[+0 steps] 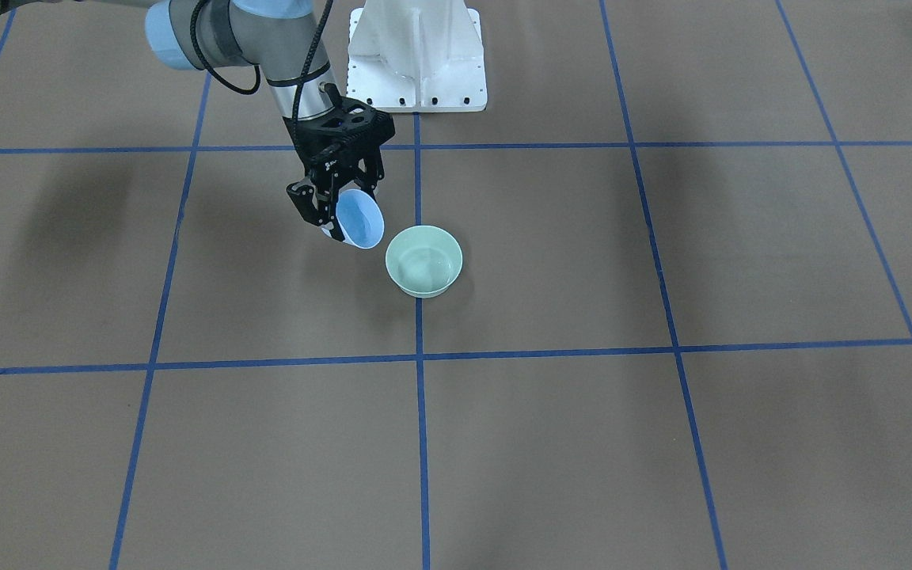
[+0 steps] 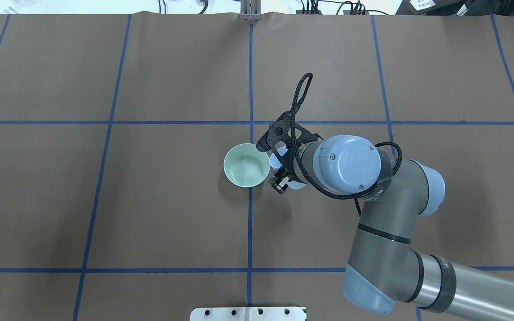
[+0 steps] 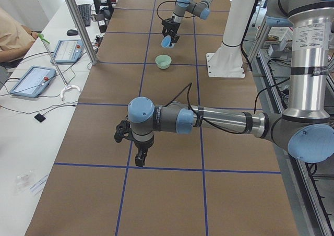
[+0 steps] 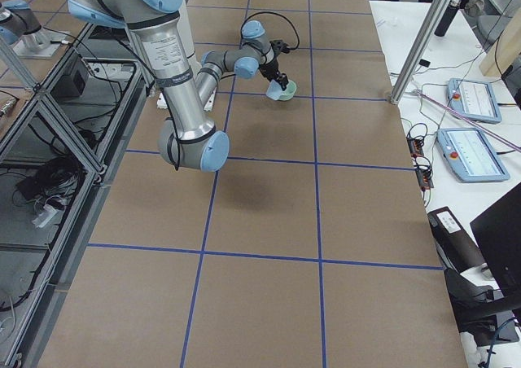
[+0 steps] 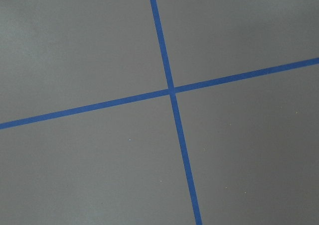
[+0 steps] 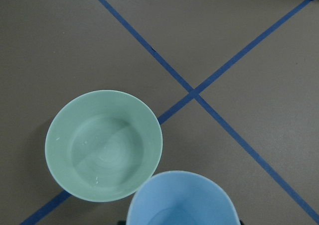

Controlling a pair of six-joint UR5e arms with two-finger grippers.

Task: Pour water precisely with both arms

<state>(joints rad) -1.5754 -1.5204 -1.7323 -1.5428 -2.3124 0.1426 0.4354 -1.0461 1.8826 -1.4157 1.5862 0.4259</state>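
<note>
Light-blue cup [image 6: 179, 200] sat closest, clamped by the right gripper [image 1: 333, 212], jaws closed on its wall and tipped so its lip leaned toward the pale green bowl [image 6: 103, 145] just beyond, set up for a controlled pour. Water [image 6: 107, 158] was hard to see, perhaps that faint sheen in the bowl. Farther off, the left gripper [image 3: 140, 155] hung over the table [image 3: 172, 204]; open or closed, couldn't tell.

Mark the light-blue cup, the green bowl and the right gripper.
light-blue cup [image 6: 182, 200], right wrist view, its inner wall.
green bowl [image 6: 57, 145], right wrist view, its inner wall.
right gripper [image 1: 347, 215], front-facing view, midway between its fingertips.
</note>
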